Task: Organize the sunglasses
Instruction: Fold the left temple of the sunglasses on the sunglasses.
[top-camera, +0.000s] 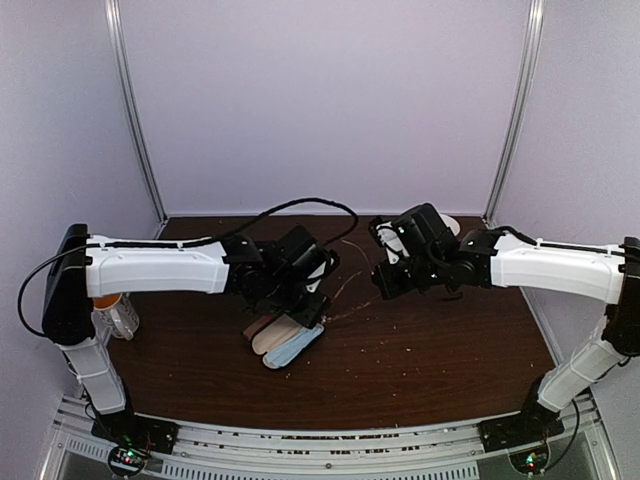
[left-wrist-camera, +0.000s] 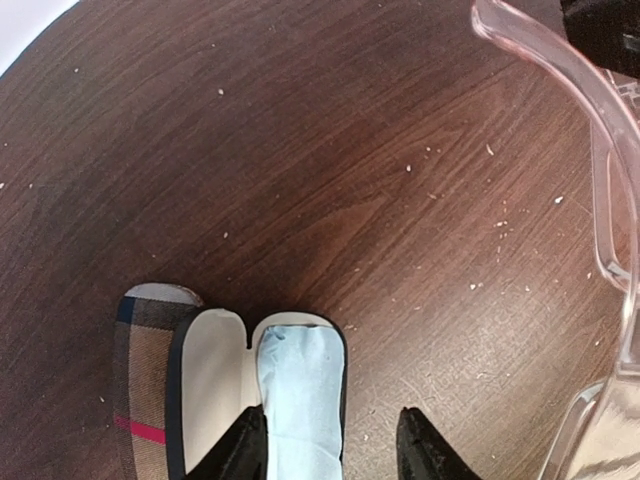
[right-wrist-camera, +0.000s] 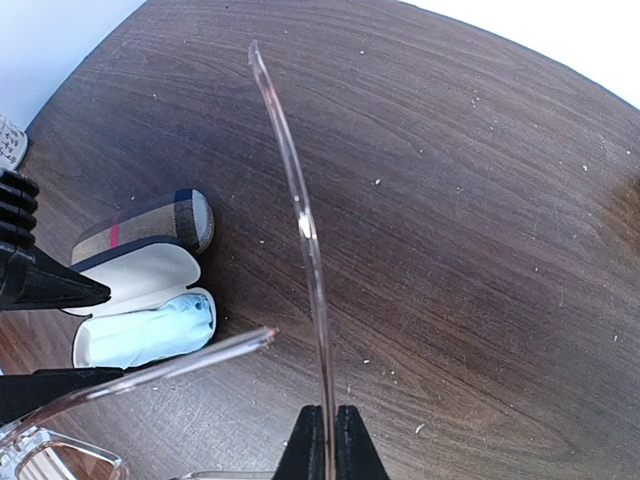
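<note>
Top external: dark table (top-camera: 450, 370), pale walls (top-camera: 320, 100)

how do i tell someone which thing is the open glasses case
On the dark wooden table, look under the left gripper near the middle. The open case lies there, a pale blue cloth inside; its tan plaid shell with a red stripe sets it apart from the clear-framed sunglasses held nearby.

Rear overhead view overlooks table (top-camera: 450, 370); close wrist views share case (left-wrist-camera: 215, 380), sunglasses (right-wrist-camera: 308, 240)
</note>
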